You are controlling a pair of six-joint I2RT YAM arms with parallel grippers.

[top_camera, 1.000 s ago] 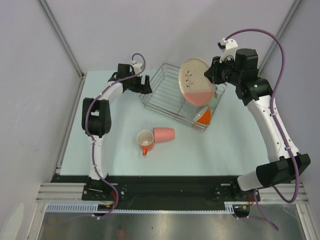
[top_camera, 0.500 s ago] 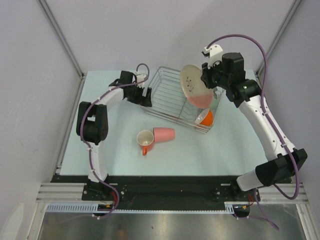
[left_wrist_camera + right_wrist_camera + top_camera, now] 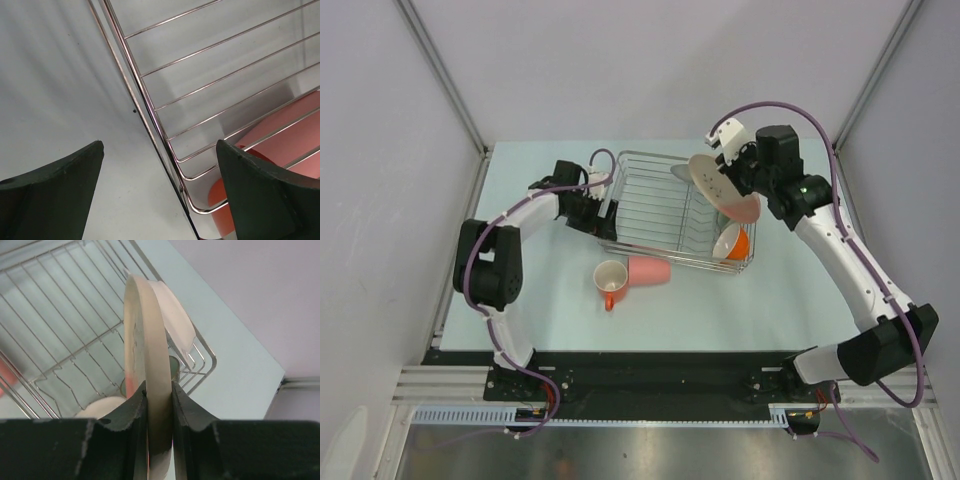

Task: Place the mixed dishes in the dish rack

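Note:
The dish rack (image 3: 655,210) is a silver wire basket at the table's middle back. My right gripper (image 3: 738,178) is shut on the pink plate (image 3: 722,188), cream with a pink part, and holds it tilted over the rack's right end. In the right wrist view the plate (image 3: 150,340) stands edge-on between my fingers (image 3: 182,410), with a whitish plate (image 3: 175,320) behind it. An orange cup (image 3: 732,242) sits in the rack's right corner. My left gripper (image 3: 603,208) is open, with the rack's left rim wire (image 3: 150,120) between its fingers. The orange-handled mug (image 3: 610,280) and the pink tumbler (image 3: 648,270) lie on the table.
The mug and tumbler lie just in front of the rack's near side. The tumbler shows pink through the rack's wires in the left wrist view (image 3: 295,130). Grey walls and metal posts close in the table at the back and on both sides.
My right gripper has carried the plate down, turning it more edge-on over the rack. My left gripper has moved to the rack's left rim, and the rack has swung squarer to the table.

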